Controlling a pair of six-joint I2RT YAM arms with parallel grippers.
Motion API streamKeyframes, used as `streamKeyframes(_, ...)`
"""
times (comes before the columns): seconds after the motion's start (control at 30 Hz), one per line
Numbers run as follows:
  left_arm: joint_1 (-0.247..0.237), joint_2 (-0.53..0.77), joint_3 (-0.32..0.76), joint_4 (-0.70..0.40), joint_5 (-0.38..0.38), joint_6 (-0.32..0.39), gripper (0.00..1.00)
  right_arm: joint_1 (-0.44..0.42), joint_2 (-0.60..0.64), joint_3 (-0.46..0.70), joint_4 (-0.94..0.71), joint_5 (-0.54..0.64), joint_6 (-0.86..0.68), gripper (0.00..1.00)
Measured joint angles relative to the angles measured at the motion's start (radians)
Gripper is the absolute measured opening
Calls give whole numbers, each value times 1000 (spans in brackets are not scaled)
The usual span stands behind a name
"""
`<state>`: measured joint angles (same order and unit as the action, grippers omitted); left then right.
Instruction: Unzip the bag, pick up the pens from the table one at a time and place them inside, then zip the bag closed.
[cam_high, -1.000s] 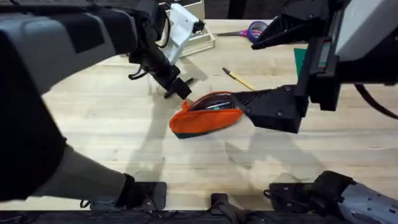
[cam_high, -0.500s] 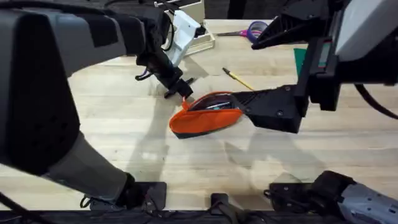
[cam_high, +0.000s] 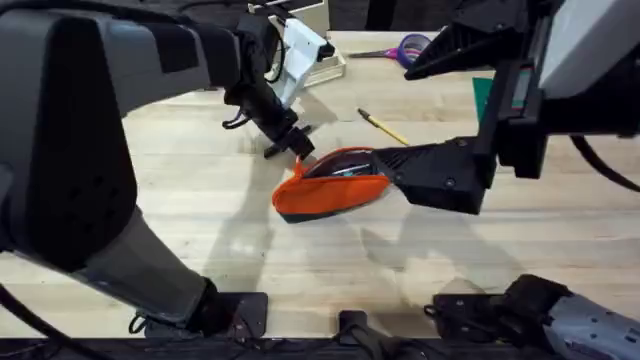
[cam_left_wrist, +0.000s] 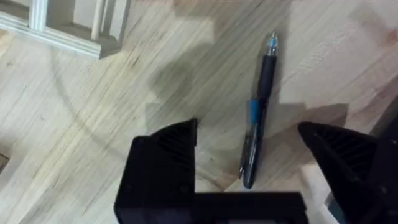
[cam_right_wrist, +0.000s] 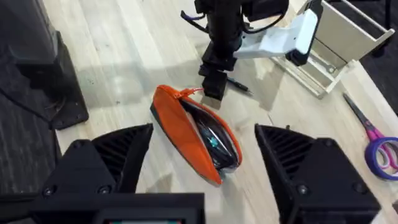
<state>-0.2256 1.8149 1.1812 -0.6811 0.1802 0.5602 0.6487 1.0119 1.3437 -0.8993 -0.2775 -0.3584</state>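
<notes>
Fingers of left gripper spread wide, nothing between them; black pen lying flat on table in the gap, nearer the far-side finger, not touched. Blue band mid-barrel, tip pointing away from the gripper.

Overhead: left gripper hanging just at 11 o'clock of bag, right above the black pen, mostly hiding it. Right gripper at 3 o'clock of bag, fingers parted, holding nothing; tips high above the table, only overlapping the bag's end in this view, not touching.

Bag mid-table, orange, zipper open, mouth gaping with dark lining and something shiny inside; can't tell what. Lying lengthwise between right gripper's two fingers in right wrist view, clear of both.

Yellow pen on table at 1 o'clock of bag, well apart, dark tip toward 11 o'clock. Purple-handled scissors at far edge, 12–1 o'clock. White rack at 12 o'clock behind left arm. Green sheet at 2 o'clock, partly under right arm.
</notes>
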Motion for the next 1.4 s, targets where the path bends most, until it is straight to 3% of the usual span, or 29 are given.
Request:
streamKeyframes(0.53,0,0,1,-2,0,-1,980,0,0,0,0,0,0,998)
streamKeyframes(0.73,0,3,3,-2,3,-2,555,0,0,0,0,0,0,998)
streamKeyframes(0.9,0,3,4,-3,7,-4,367,0,0,0,0,0,0,998)
streamKeyframes(1.1,0,3,5,-3,22,-8,58,0,0,0,0,0,0,998)
streamKeyframes(1.4,-1,3,6,-2,26,-8,39,0,0,0,0,0,0,998)
